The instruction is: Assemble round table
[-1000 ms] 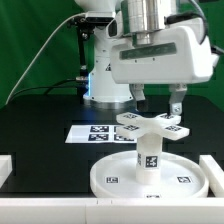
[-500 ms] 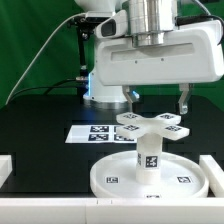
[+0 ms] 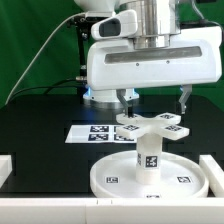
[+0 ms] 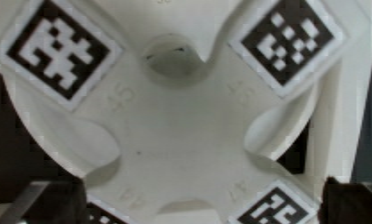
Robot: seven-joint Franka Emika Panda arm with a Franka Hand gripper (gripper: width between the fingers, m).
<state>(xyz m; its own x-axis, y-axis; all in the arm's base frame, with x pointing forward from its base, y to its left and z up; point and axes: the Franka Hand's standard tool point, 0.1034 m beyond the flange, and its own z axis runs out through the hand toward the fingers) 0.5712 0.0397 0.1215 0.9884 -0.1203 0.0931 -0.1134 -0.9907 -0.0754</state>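
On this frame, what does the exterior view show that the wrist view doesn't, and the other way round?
Exterior view only: the short white cylindrical post standing upright on it, the flat marker board behind, and the hand open above the cross.

Wrist view only: a close look at the cross's hub.

Both: the white cross-shaped plastic piece with its black-and-white tags, and the large white rimmed plastic disc.

Black bench, two things on it

The bench (image 3: pixel 35 125) is black. The disc (image 3: pixel 110 178) lies flat on it at the front; the marker board (image 3: pixel 84 132) lies flat behind it, near but apart, toward the exterior view's left.
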